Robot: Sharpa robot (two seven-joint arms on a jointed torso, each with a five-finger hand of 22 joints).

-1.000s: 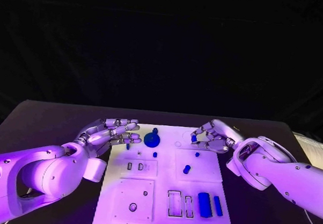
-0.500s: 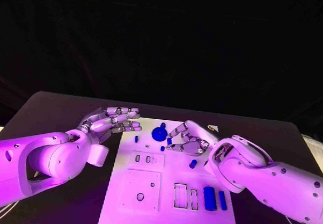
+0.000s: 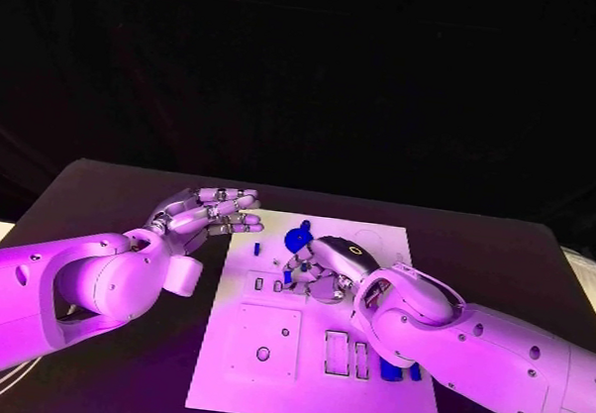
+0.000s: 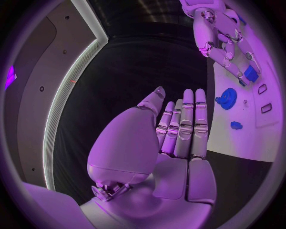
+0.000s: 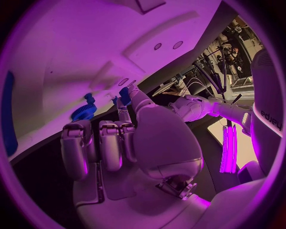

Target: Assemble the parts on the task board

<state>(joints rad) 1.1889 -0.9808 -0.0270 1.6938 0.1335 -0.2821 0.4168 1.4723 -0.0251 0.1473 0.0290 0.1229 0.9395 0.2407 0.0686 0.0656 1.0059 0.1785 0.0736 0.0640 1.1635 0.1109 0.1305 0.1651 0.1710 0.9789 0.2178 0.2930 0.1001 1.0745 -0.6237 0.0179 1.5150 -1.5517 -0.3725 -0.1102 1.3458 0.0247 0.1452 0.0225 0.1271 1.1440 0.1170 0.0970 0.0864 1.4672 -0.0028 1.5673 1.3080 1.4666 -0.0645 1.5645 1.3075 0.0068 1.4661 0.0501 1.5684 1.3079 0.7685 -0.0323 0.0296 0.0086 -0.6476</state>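
The white task board point(image 3: 294, 390) lies in the middle of the black table. My right hand point(image 3: 332, 267) hovers over the board's far left part, pinching a small blue part point(image 4: 250, 74) at its fingertips, close above the two little slots point(image 3: 269, 285). The same blue part point(image 5: 125, 95) shows at that hand's fingertips point(image 5: 132, 93) in the right wrist view. A blue gear point(image 3: 298, 236) stands on the board just beyond the hand. My left hand point(image 3: 212, 213) is held above the table by the board's left edge, fingers straight and apart, holding nothing.
Two long blue parts point(image 3: 390, 372) lie near the board's right side, partly hidden by my right forearm. Long slots point(image 3: 336, 352) and a square inset point(image 3: 267, 343) sit in the board's near half. A small blue piece point(image 4: 236, 125) lies near the gear point(image 4: 228, 98).
My right hand has carried the small blue part leftward across the board, from its far right part to above the left slots. The left hand has stayed where it was.
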